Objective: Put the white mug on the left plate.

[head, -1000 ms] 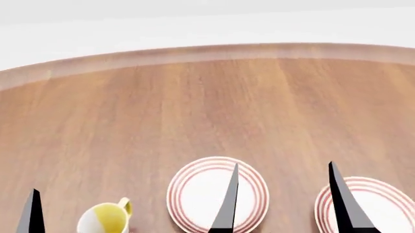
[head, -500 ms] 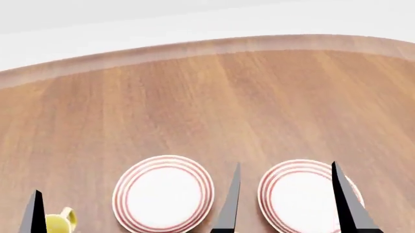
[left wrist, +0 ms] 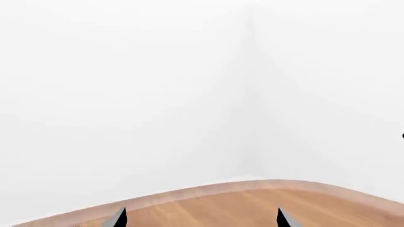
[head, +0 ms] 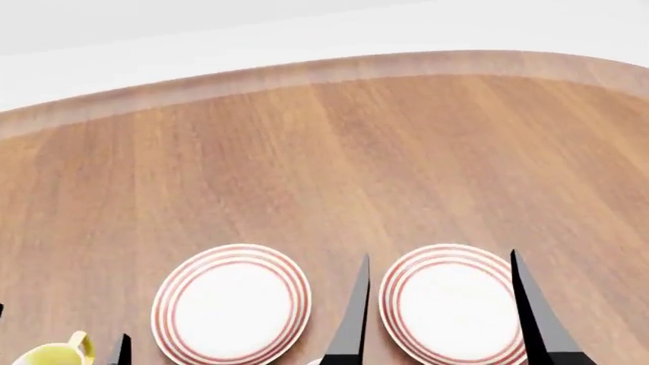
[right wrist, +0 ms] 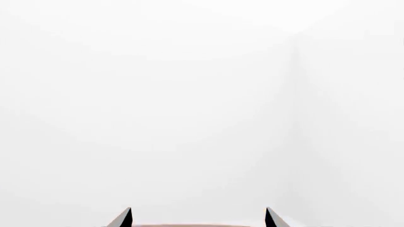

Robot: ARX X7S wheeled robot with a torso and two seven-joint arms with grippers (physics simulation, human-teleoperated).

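Head view, one wooden counter, round-edged, white surround beyond. Two ringed plates are listed at the near edge: left plate, bare, and a second plate just right of it, the two apart. Yellow-lined mug is recorded at the near left corner, only partly in frame. White mug: not shown in any view; its place and the lie of its handle cannot be told, though a pale sliver at the near edge between the plates may belong to it. Right pincer: two dark fingers are seen spread wide, one between the plates, one over the second plate's right rim; nothing is held. Left pincer: finger tips are seen parted in the left wrist view, empty, aimed past the counter's far edge at the white wall. Right wrist view: tips apart, wall only. Judged: the left plate lies just right of the left pincer, so that arm appears nearer; the mug must first be found.
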